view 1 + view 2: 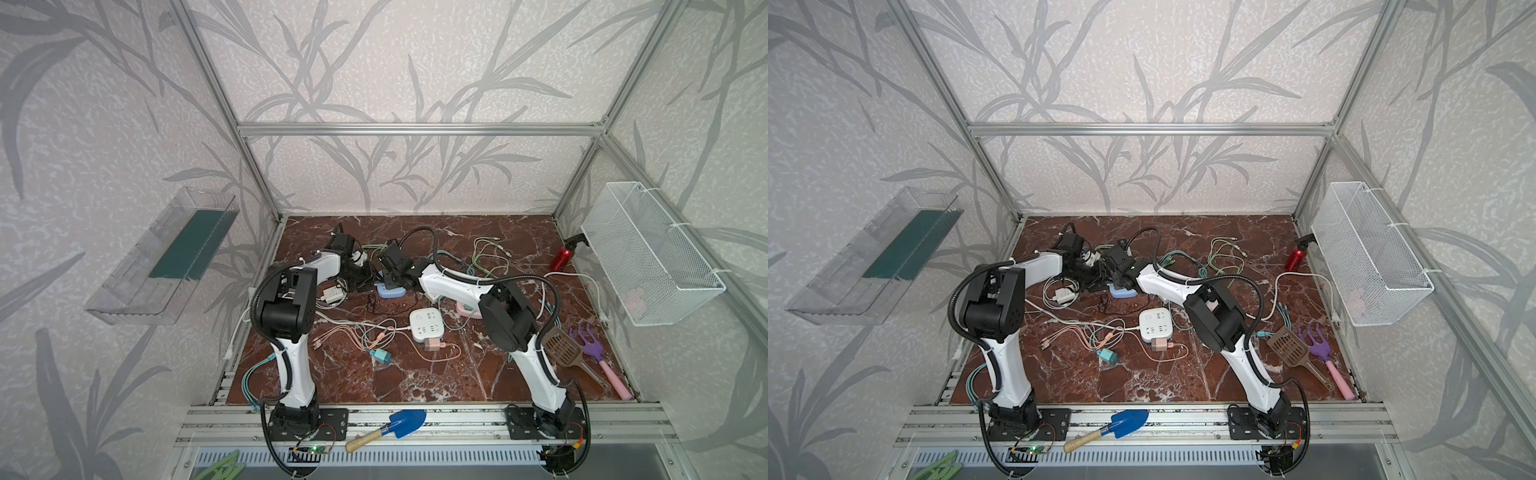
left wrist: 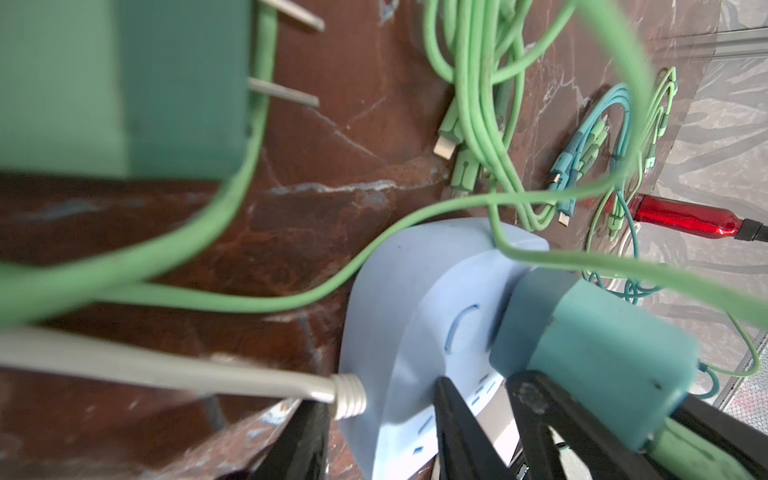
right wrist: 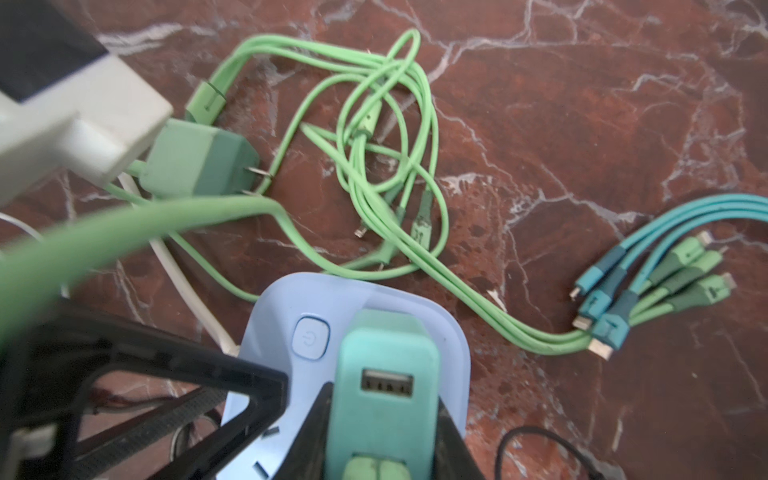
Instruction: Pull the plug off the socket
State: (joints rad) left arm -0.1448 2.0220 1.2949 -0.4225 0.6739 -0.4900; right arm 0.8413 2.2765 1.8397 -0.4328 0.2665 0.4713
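In the middle of the red marble tabletop [image 1: 415, 382], toward the far side in both top views, sat the pale blue socket block [image 1: 390, 291], with both arms bent in over it. The teal charger plug [image 3: 386, 353] stood in its face at the bottom centre of the right wrist view. No prongs showed, so I judged it fully seated.

The right end effector [image 3: 384, 401] was closed on that plug, a black finger flat against each side. The left end effector [image 2: 374, 415] was partly open across the block's edge, beside where the white cord [image 2: 166, 365] enters it, at the bottom of the left wrist view.

The plug looked like a small, rigid plastic cube: light, smooth-sided, and likely to slip if pinched near its top. I'd take it by two opposite flat faces, low near the socket, and never by the soft green cable [image 3: 374, 465] running from its end. The block looked light too, and would probably lift with the plug unless it was held down. A spare green plug [image 3: 195, 162] lay loose at the upper left of the right wrist view, prongs bare.
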